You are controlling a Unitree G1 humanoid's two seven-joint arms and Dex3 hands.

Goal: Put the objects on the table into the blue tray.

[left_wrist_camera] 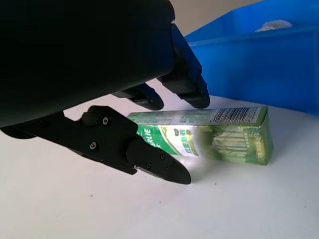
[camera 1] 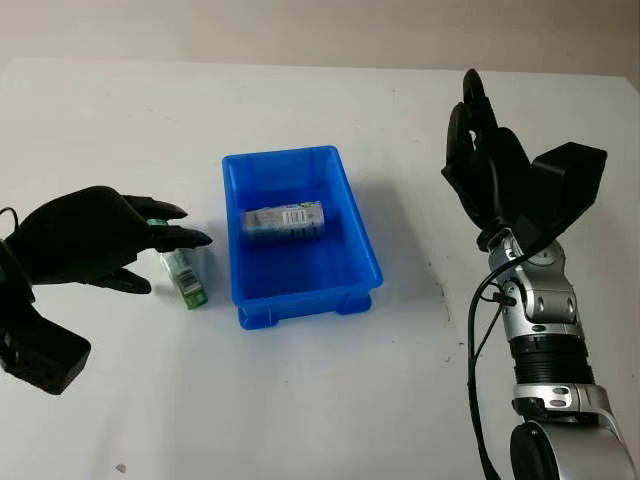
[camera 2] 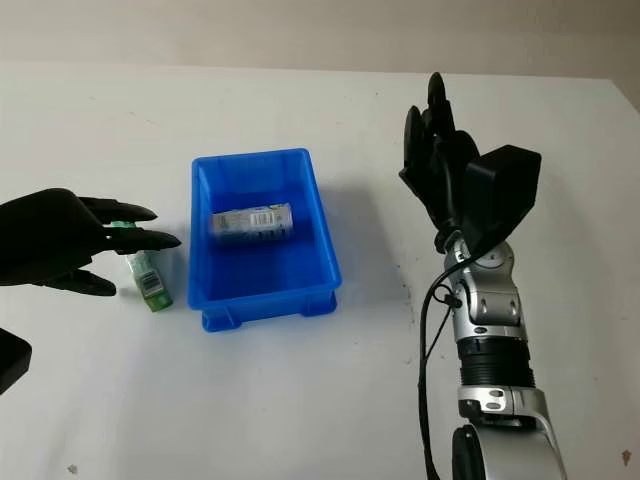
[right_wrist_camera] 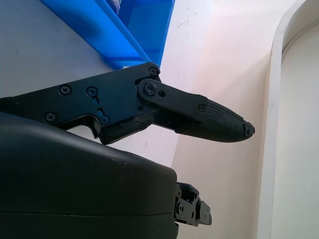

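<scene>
A blue tray [camera 1: 306, 303] stands in the middle of the white table. A white and green can [camera 1: 285, 220] lies on its side inside it. A green carton [camera 1: 186, 277] lies flat on the table just left of the tray. My left hand [camera 1: 175, 255] is open and hovers over this carton's far end, its fingers pointing toward the tray. In the left wrist view the fingers [left_wrist_camera: 192, 92] pass above the green carton [left_wrist_camera: 229, 137] and the thumb [left_wrist_camera: 154, 167] sits in front of it, not closed on it. My right hand [camera 1: 475, 130] is open, raised right of the tray, holding nothing.
The table [camera 1: 330, 400] has bare white surface in front of the tray and between the tray and my right arm [camera 1: 535, 320]. A black cable [camera 1: 472, 340] hangs along that arm. The table's far edge runs well behind the tray.
</scene>
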